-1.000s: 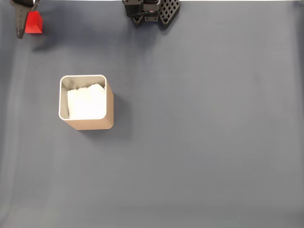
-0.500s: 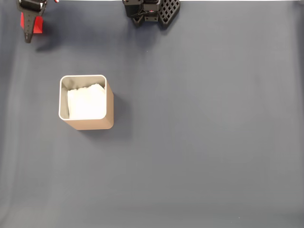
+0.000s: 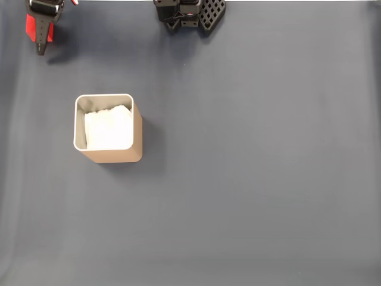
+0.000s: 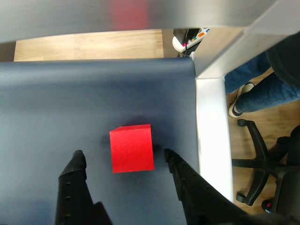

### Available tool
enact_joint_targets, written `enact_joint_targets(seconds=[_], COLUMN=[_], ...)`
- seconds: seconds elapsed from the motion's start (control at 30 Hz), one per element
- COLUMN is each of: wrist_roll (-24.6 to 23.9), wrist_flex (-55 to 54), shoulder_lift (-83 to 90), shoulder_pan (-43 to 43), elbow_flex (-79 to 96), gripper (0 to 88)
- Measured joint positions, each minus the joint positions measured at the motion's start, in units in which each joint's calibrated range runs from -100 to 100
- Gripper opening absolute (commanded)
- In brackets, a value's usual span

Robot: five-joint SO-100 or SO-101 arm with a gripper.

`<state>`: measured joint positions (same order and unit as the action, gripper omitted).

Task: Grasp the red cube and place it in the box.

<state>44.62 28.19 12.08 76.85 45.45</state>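
Wrist view, left to right: the left finger (image 4: 75,178) of the end effector (image 4: 124,161) stands clear of the cube (image 4: 131,148), with a strip of bare tabletop (image 4: 56,103) between them; the cube sits between the two fingers, nearer the right one; the right finger (image 4: 180,176) lies just beside the cube's right face, and contact there cannot be told. The end effector is spread, gripping nothing. The cube appears slightly turned relative to the fingers.

Fixed view: the end effector (image 3: 40,49) straddles the cube (image 3: 30,27) at the top left corner, and the box (image 3: 137,134) lies well apart from it, below and to the right in that view.

Risks, as judged: because the cube is off-centre, the right finger would probably meet it first on closing and push it sideways or rotate it, giving a corner pinch that could slip during the lift. The fingertips seem to reach only the cube's near half, though the angle leaves depth uncertain; a shallow grip could squeeze it forward and out. The tabletop's edge (image 4: 194,70) is near on the right, so an ejected cube could fall off.
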Motion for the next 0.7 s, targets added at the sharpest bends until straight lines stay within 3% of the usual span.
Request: enact_joint_targets(seconds=[0.23,0.7], wrist_roll=[0.0,0.4], wrist_flex=[-0.6,-3.2], shoulder_lift=[0.0,0.1], shoulder_pan=[0.0,-0.5], elbow_flex=[0.0,0.0], gripper=[38.7,18.1])
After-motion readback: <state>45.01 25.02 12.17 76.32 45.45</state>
